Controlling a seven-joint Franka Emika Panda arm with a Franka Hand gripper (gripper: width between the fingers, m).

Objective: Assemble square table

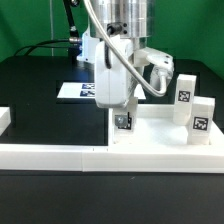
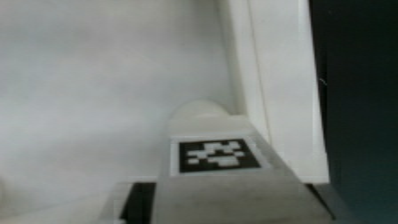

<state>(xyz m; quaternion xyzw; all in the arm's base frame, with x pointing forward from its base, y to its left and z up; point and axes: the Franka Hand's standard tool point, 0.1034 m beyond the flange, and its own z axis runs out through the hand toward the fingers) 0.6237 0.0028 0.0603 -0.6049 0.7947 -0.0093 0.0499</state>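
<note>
Low white plastic border wall [image 1: 60, 152] runs across the front of the black surface [image 1: 40, 90]. Behind it lies the white square slab with raised rim [image 1: 150, 132], and directly under the gripper [image 1: 123, 118] a small white tagged block leg [image 1: 124, 122] stands upright on the slab, long axis vertical, clamped between the fingers. Two more tagged legs [image 1: 194, 108] stand toward the exterior view's right. Beyond lies the marker board [image 1: 70, 91]. Tags show only black-and-white patterns; no readable writing.

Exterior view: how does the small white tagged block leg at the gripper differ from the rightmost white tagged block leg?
The leg at the gripper sits between the gripper fingers, partly hidden; the rightmost leg stands free, in full view. The first is mid-picture, the rightmost leg at the exterior view's right. Both are white blocks bearing black-and-white tags.
</note>
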